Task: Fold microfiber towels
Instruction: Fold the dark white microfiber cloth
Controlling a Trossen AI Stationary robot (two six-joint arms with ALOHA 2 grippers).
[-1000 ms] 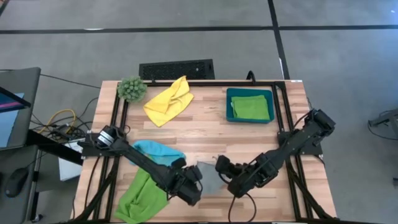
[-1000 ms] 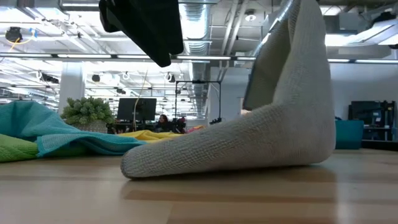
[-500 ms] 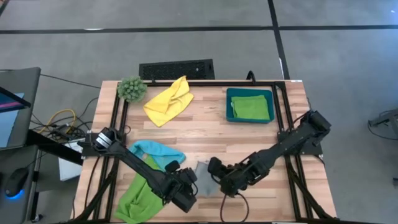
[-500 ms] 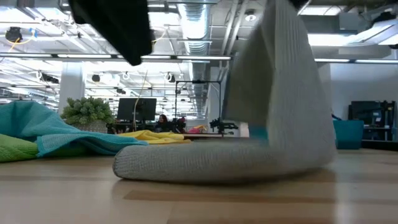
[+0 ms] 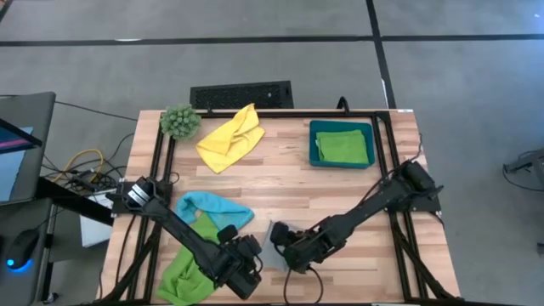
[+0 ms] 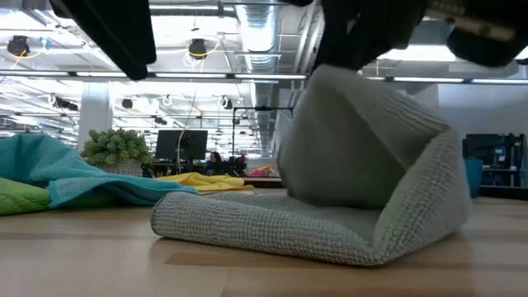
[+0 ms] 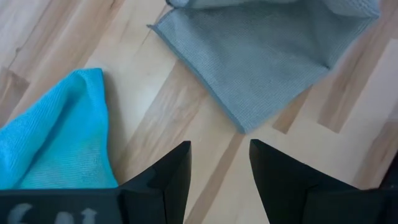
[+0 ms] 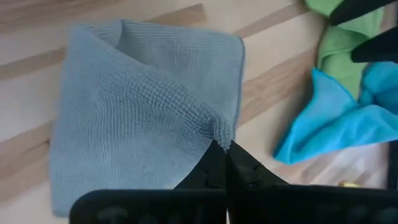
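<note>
Wooden table (image 5: 280, 183) under grey towel (image 6: 330, 206), ceiling ducts behind.

Both arms meet over the grey towel (image 5: 274, 244) at the table's (image 5: 280, 183) near edge.

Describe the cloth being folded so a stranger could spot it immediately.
Start at the wooden table and go to its front edge, between the two arms. There lies the grey cloth, half folded, one corner pinched in the right pincer. The blue cloth and green cloth beside it are bright; this one is dull grey.
</note>
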